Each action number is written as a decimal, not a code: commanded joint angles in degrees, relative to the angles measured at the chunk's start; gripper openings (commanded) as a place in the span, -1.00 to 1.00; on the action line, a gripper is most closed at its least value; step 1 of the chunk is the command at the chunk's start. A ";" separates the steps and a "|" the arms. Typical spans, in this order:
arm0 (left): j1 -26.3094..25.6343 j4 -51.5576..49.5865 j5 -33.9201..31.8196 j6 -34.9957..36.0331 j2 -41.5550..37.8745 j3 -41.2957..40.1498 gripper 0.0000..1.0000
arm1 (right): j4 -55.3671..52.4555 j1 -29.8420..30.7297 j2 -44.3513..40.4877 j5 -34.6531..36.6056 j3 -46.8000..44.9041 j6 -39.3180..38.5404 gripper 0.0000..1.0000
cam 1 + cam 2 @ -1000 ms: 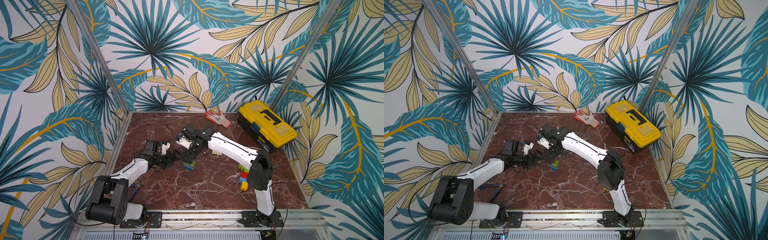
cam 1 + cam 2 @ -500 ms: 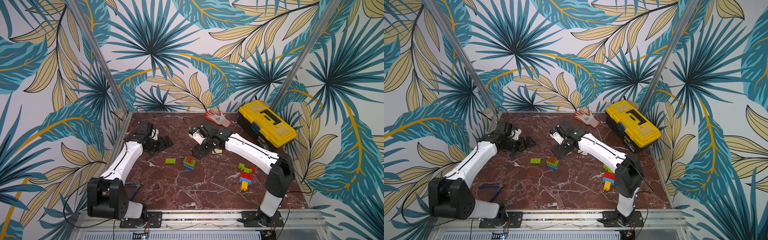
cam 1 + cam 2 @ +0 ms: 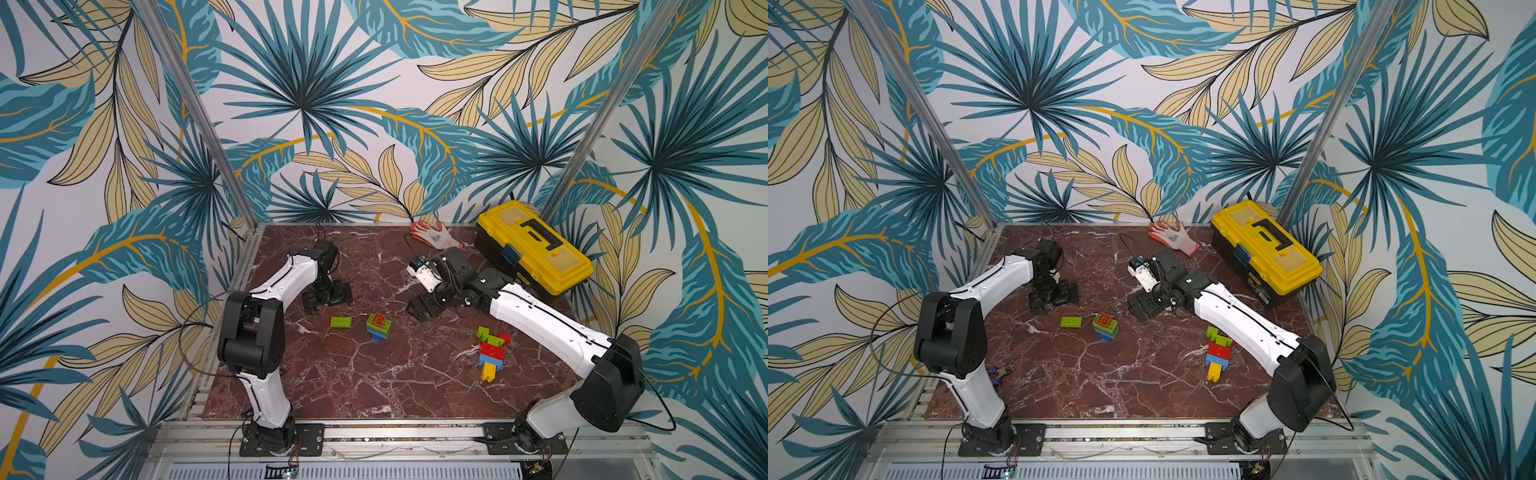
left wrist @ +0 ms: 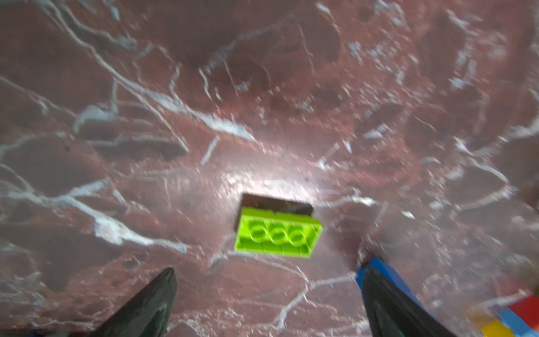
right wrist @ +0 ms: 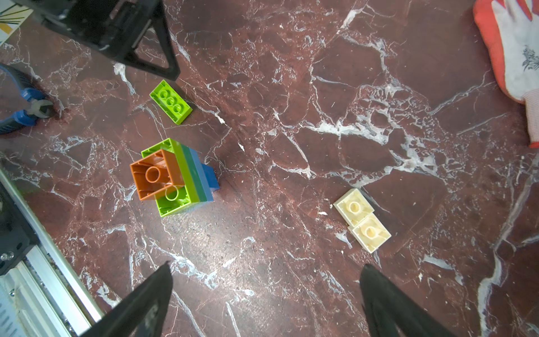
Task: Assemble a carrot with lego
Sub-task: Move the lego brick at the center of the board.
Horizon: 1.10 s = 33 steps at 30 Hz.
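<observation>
Lego lies on the marble table [image 3: 332, 386]. A lime green oblong brick [image 3: 340, 322] [image 3: 1071, 322] lies alone, underside up [image 4: 277, 236] [image 5: 170, 102]. Just right of it stands a small stack [image 3: 378, 326] [image 3: 1105, 326] [image 5: 172, 178] with orange on green on blue. A longer green, red, blue and yellow assembly [image 3: 492, 353] [image 3: 1219, 351] lies at the right. Two cream bricks [image 5: 361, 220] touch each other. My left gripper [image 3: 328, 297] [image 4: 267, 271] is open, almost over the green brick. My right gripper [image 3: 424, 309] [image 5: 265, 267] is open over bare marble, right of the stack.
A yellow toolbox [image 3: 536, 249] stands at the back right, with a red and white glove [image 3: 434, 235] next to it. Blue-handled pliers [image 3: 1000, 372] [image 5: 26, 105] lie by the left arm's base. Patterned walls close three sides.
Both grippers have drawn away from the stack at the centre: the left one back and to the left, the right one back to the right. The stack and green brick stay on the table.
</observation>
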 commanded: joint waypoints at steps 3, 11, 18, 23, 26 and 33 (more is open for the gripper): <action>0.15 -1.02 -3.52 2.03 7.37 3.07 0.89 | 0.81 0.12 -4.32 -0.68 -2.84 2.07 0.99; 0.15 -0.98 -2.96 3.11 6.98 2.77 0.76 | -0.65 0.13 -6.49 -0.25 -4.21 2.71 0.98; -1.38 -0.84 -1.11 3.34 9.77 1.53 0.47 | -1.21 0.13 -7.65 -0.20 -4.28 2.81 0.99; -4.56 -0.71 -1.36 1.78 6.58 -2.49 0.46 | -2.10 0.12 -8.75 -0.66 -4.34 2.17 0.99; -6.69 -0.49 -1.14 0.32 2.52 -7.00 0.45 | -2.66 0.21 -9.16 -2.81 -4.26 1.21 0.99; -10.64 -0.40 0.41 -3.32 -8.57 -16.87 0.44 | -5.67 0.70 -10.01 -5.37 -2.73 -0.32 0.97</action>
